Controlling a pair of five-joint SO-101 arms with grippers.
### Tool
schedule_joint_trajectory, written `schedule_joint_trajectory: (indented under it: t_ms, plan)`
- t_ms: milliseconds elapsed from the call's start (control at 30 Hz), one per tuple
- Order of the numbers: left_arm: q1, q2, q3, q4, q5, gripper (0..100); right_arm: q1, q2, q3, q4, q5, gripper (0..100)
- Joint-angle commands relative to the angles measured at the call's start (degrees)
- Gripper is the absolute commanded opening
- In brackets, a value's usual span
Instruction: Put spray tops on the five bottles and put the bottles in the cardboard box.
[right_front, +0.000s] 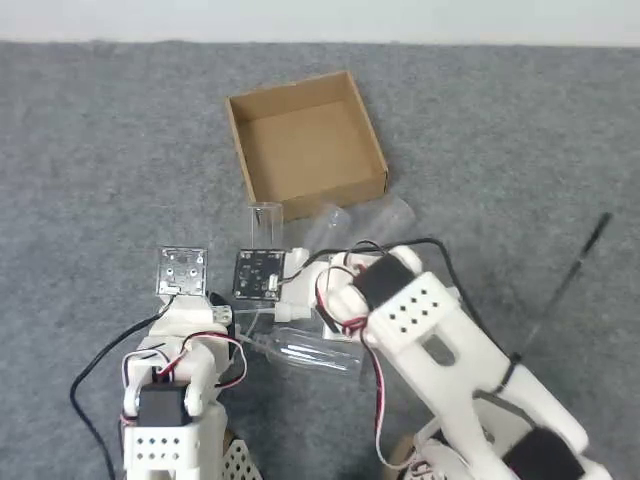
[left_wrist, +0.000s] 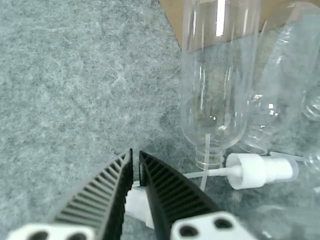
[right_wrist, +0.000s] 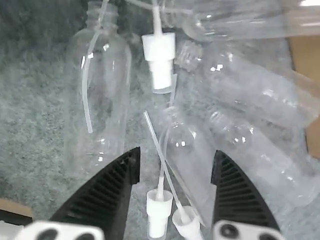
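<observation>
Left jaws nearly shut, a mere slit between them, low over the bench (left_wrist: 75, 100). At their base a white top (left_wrist: 137, 206); gripped or not, impossible to tell. Just beyond, a spray top (left_wrist: 255, 171) lying on its side, touching the neck of a clear bottle (left_wrist: 220, 90). Right jaws half open, holding nothing, above a cluster of lying bottles (right_wrist: 100, 100). Between those jaws, two tops (right_wrist: 159, 206) side by side. Past the bottles, just beside them, the box (right_front: 305, 140), open side up.
</observation>
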Motion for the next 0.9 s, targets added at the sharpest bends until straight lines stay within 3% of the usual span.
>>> schedule_joint_trajectory:
  t_ms: [0,400,867]
  plan:
    - [-0.1,-0.9,-0.7,0.4,0.4,1,3.3,1.8,-3.4,-3.3,1.2,19.9]
    - [0.3,-0.9,-0.7,0.4,0.4,1,7.1,11.0,-3.2,-5.6,6.2,19.9]
    - [0.2,-0.9,-0.7,0.4,0.4,1,11.2,21.6,-3.3,-11.6,6.5,19.9]
